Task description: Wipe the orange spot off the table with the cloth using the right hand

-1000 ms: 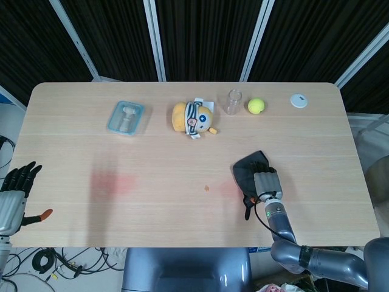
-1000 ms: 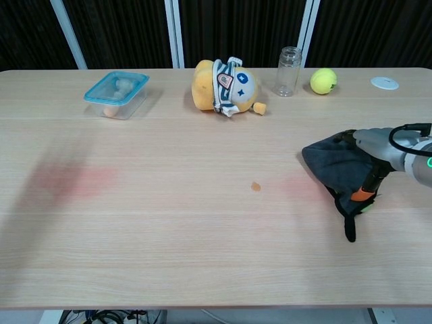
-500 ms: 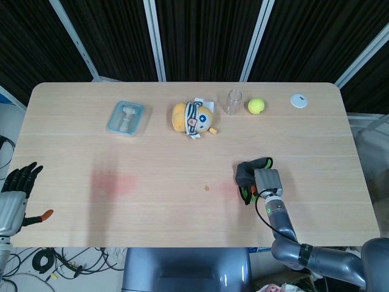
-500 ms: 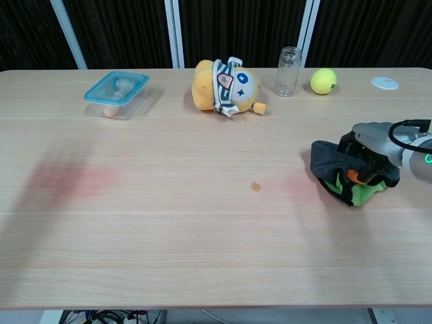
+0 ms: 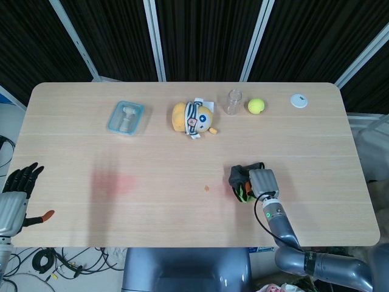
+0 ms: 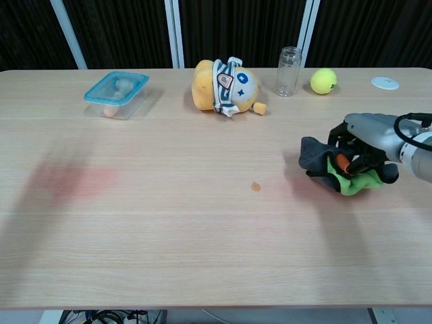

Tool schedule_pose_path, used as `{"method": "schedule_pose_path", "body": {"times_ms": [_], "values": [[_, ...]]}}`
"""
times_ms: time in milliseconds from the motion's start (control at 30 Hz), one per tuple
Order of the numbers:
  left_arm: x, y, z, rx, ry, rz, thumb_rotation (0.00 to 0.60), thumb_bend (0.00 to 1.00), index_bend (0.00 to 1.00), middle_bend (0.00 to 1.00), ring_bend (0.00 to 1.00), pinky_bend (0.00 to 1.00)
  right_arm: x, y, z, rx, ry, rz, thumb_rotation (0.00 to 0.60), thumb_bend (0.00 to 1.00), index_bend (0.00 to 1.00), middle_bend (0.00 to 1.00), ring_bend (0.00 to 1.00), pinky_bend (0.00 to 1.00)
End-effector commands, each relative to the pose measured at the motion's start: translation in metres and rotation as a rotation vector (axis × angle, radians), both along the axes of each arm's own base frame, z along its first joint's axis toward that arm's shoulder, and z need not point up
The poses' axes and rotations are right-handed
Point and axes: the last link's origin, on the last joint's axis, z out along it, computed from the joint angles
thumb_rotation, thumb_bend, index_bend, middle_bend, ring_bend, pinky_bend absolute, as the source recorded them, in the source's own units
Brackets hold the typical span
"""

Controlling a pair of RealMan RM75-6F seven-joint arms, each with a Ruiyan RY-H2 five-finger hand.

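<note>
Behind desk: black ribbed curtain, pale metal posts. Desk top light wood-grain with faint pink smear left of orange spot. No readable writing. Right robot hand clamped on bunched dark-and-green cloth, right of spot, apart from it. Beyond spot along far edge: blue-lidded container, yellow plush toy, clear jar, tennis ball, white disc. Left robot hand over desk edge, far left of spot, fingers apart, empty.
</note>
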Motion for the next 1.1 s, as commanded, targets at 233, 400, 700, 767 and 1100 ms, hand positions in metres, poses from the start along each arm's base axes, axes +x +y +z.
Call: {"method": "schedule_pose_path", "body": {"times_ms": [233,400,700,767,1100], "values": [[-0.001,0.001,0.000,0.001,0.000,0.004,0.600,0.02,0.00,0.00,0.00,0.00,0.052,0.022,-0.022,0.069,-0.135,0.145,0.600,0.56,0.63,0.62,0.69,0.72],[-0.001,0.001,0.001,0.001,0.006,0.007,0.600,0.02,0.00,0.00,0.00,0.00,0.076,0.030,-0.042,0.104,-0.183,0.193,0.600,0.56,0.63,0.62,0.69,0.72],[-0.001,0.002,0.000,-0.001,0.004,0.013,0.600,0.02,0.00,0.00,0.00,0.00,0.107,0.039,-0.081,0.152,-0.197,0.274,0.600,0.56,0.64,0.62,0.69,0.72],[-0.001,0.002,0.000,-0.001,0.003,0.014,0.600,0.02,0.00,0.00,0.00,0.00,0.109,0.040,-0.087,0.155,-0.181,0.291,0.600,0.56,0.64,0.62,0.69,0.72],[-0.001,0.003,0.000,-0.004,0.003,0.015,0.600,0.02,0.00,0.00,0.00,0.00,0.087,0.037,-0.109,0.157,-0.107,0.232,0.600,0.56,0.64,0.62,0.69,0.72]]}}
